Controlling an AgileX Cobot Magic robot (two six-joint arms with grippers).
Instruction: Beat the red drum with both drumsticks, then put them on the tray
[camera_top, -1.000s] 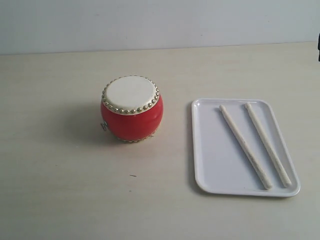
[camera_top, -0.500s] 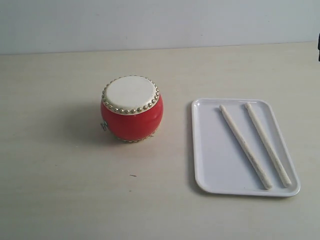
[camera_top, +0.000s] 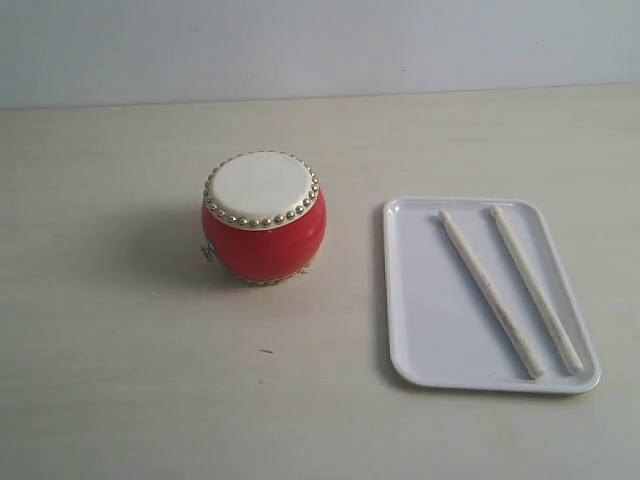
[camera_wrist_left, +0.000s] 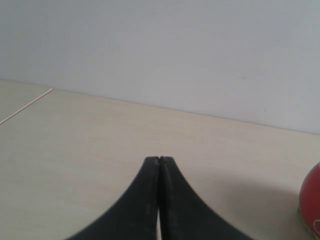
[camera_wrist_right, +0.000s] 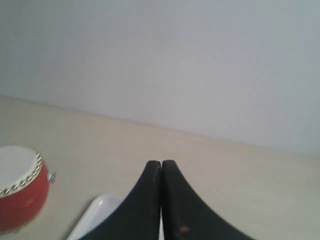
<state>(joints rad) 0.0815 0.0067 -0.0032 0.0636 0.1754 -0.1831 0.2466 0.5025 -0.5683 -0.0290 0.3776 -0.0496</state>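
The red drum (camera_top: 263, 216) with its cream skin stands upright left of the table's middle. To its right lies the white tray (camera_top: 420, 300), and both pale drumsticks (camera_top: 491, 293) (camera_top: 536, 288) rest side by side in it, slanting toward the near right corner. Neither arm shows in the exterior view. My left gripper (camera_wrist_left: 159, 159) is shut and empty above bare table, the drum's red side (camera_wrist_left: 311, 200) at the frame edge. Over a corner of the tray (camera_wrist_right: 92, 217) my right gripper (camera_wrist_right: 160, 162) is shut and empty too, the drum (camera_wrist_right: 20, 187) off to one side.
A pale wall (camera_top: 320, 45) runs along the table's far edge. A table edge or seam (camera_wrist_left: 25, 106) shows in the left wrist view. The tabletop (camera_top: 120, 380) is light wood with a tiny dark speck (camera_top: 265, 351) in front of the drum.
A dark sliver that showed at the exterior view's right edge is gone now. The drum, tray and drumsticks have not moved.
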